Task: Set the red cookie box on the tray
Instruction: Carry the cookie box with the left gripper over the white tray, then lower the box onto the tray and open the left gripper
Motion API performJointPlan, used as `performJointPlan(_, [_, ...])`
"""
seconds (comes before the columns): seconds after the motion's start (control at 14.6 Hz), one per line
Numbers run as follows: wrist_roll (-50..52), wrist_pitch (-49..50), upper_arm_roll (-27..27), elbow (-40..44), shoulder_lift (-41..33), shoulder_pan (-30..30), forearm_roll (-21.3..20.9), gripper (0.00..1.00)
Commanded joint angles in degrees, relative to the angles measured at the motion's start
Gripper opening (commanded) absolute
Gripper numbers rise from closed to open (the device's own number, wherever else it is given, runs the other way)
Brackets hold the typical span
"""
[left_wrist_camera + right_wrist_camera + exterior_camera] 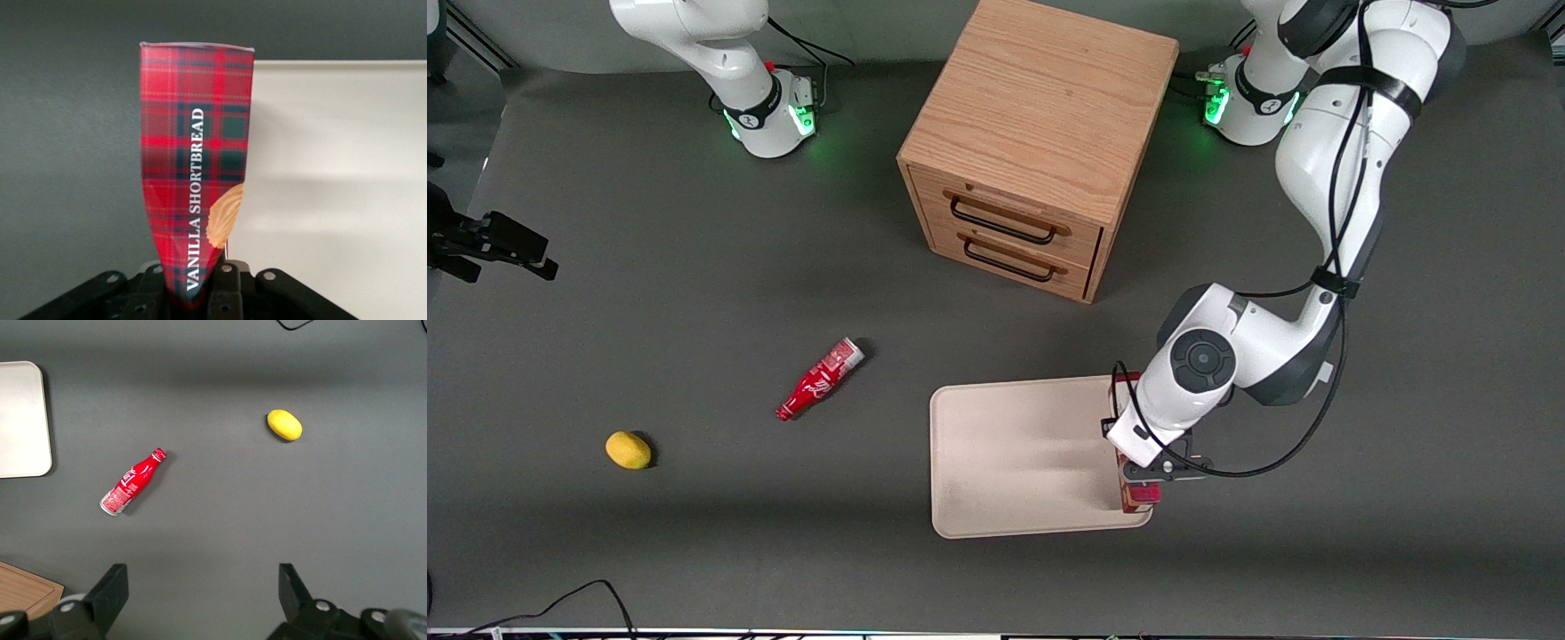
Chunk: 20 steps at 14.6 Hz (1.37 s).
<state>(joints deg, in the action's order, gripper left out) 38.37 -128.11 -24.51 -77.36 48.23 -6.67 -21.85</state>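
At the lower right of the front view, the left arm's gripper (1141,476) is closed tight on the slim red plaid cookie box (195,167). It holds the box over the edge of the big flat beige tray (1005,462), so the carry looks almost done. Next, the box should go down. The arm hides most of the box, so it is hard to tell if it touches the tray.

Red-green plaid box (193,167) with white lettering, clamped in black gripper (200,293); beige tray (1014,453); red bottle (820,379); yellow lemon (628,450).
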Motion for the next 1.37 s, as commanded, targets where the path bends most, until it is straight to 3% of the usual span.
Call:
performJointPlan(0.0, [2.8, -2.4, -0.1, -3.1, -1.7, 0.0, -1.4, 0.00])
performJointPlan(0.14, [2.9, -2.4, -0.1, -3.1, -1.7, 0.0, -1.5, 0.00])
performJointPlan(0.21, [2.9, -2.3, -0.1, -3.1, -1.7, 0.0, -1.6, 0.32])
performJointPlan(0.27, [2.9, -2.2, -0.1, -3.1, -1.7, 0.0, -1.5, 0.79])
performJointPlan(0.34, [3.0, -2.0, -0.1, -3.1, -1.9, 0.0, -1.5, 1.00])
performJointPlan(0.62, [3.2, -0.3, -0.1, -3.2, -3.3, 0.2, -1.3, 1.00])
performJointPlan(0.82, [2.5, 8.3, -1.0, -3.0, -8.7, 0.9, 0.1, 1.00])
performJointPlan(1.09, [0.9, 17.5, -0.7, -2.9, -19.8, 2.6, 8.0, 1.00])
performJointPlan(1.3, [-6.7, 24.5, 5.1, -3.0, -28.7, 3.1, 15.1, 1.00])
